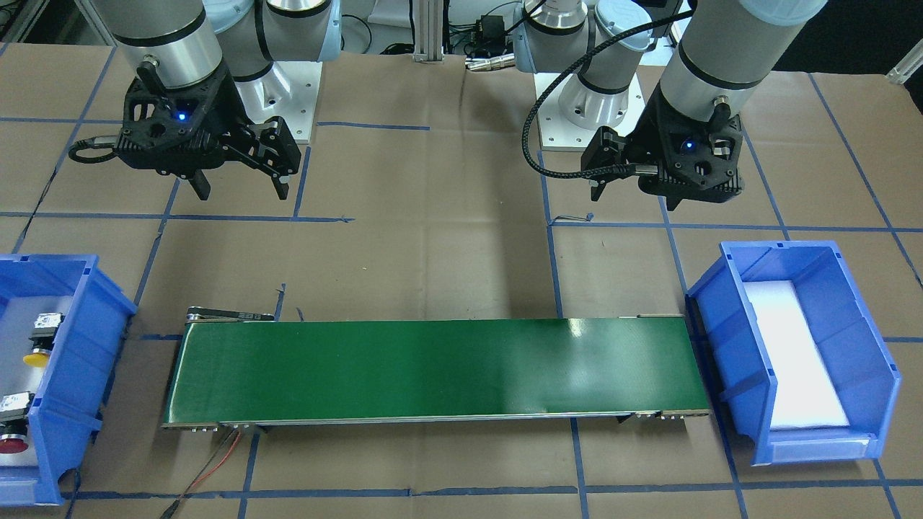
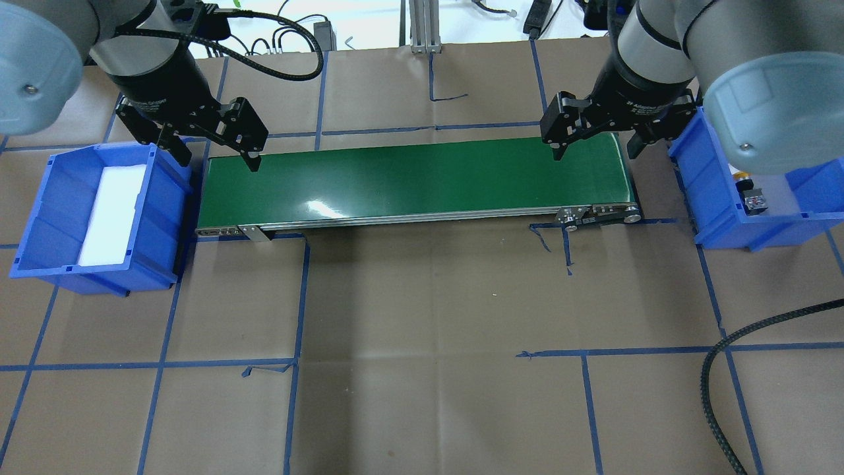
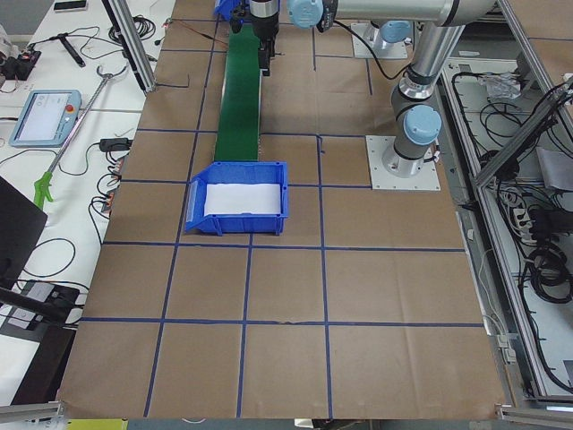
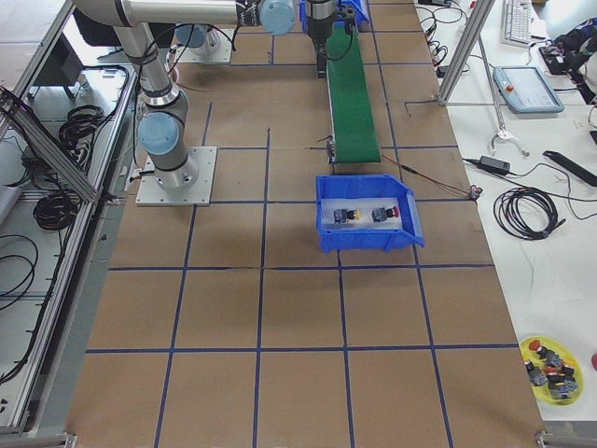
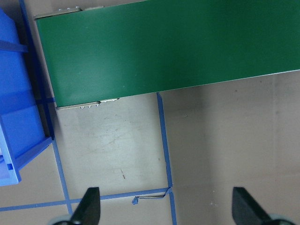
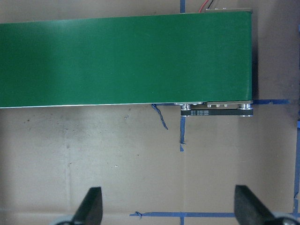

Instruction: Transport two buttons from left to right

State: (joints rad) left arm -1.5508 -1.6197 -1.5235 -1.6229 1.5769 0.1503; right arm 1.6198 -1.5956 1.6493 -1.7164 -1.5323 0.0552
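The yellow-capped button (image 1: 40, 340) and the red-capped button (image 1: 13, 427) lie in the blue bin (image 1: 76, 346) off the conveyor's end on my right side. Both also show in the exterior right view, the yellow one (image 4: 347, 217) and the red one (image 4: 385, 216). My right gripper (image 1: 241, 191) is open and empty; it hangs above the table behind that end of the belt (image 2: 597, 153). My left gripper (image 2: 217, 158) is open and empty above the table behind the belt's other end. Each wrist view shows spread fingertips (image 5: 89, 206) (image 6: 91, 206) with nothing between them.
A green conveyor belt (image 1: 433, 367) runs across the table between the two bins. The second blue bin (image 1: 869, 339), at my left end, holds only a white pad. Blue tape lines grid the brown table cover. A black cable (image 2: 712, 369) loops in at the near right.
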